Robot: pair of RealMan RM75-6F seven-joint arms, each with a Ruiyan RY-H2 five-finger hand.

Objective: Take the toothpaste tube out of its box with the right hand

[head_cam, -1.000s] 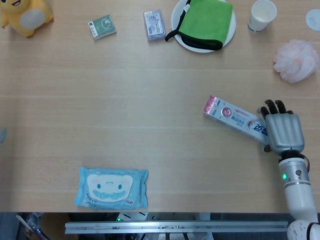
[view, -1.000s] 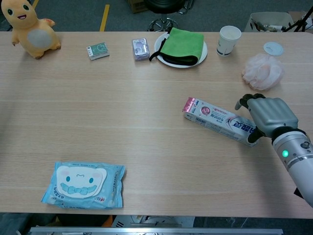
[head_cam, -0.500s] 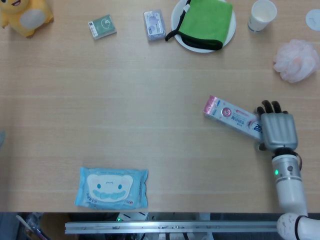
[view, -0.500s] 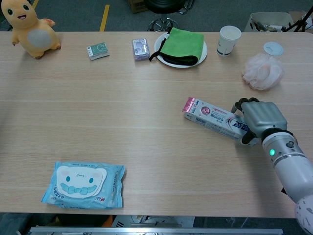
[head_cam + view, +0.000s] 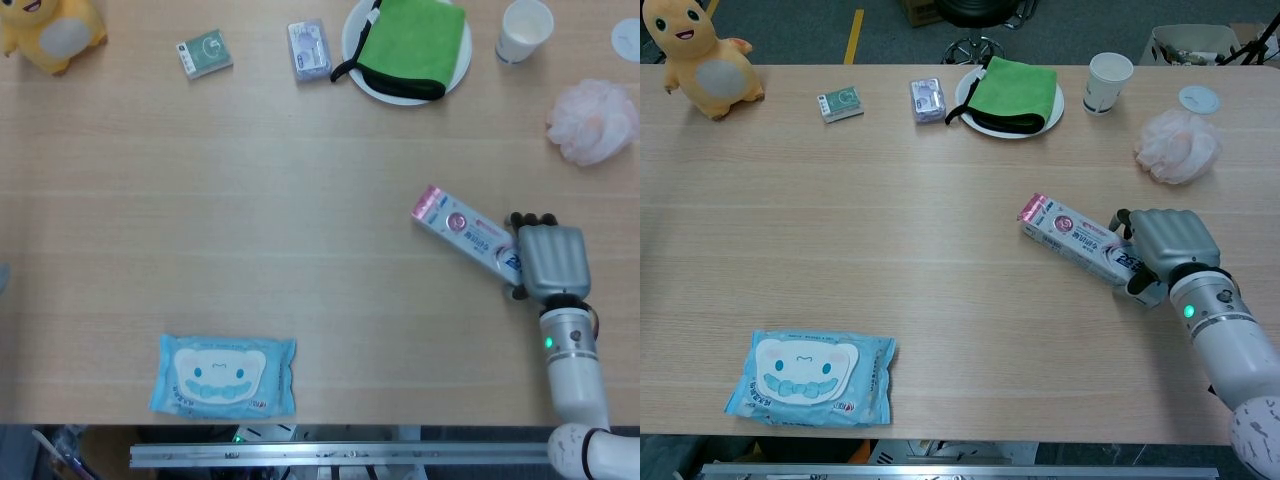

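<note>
— Wipes [image 5: 810, 378] lay nearest, right?
— Yes. Further back, the right hand [image 5: 1167, 246] was wrapped tight around one end of the toothpaste box [image 5: 1078, 243], which lay slanted on the table [image 5: 890, 240].

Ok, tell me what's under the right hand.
The right hand grips the near end of the toothpaste box, covering that end. The tube inside isn't visible; the box's far pink end looks closed.

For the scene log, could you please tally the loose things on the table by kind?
Boxes: 2, toothpaste box, green box
Packs: 2, wipes, tissues
Plush toy: 1
Plate: 1
Cloth: 1
Cup: 1
Sponge: 1
Lid: 1
Total: 10
</note>
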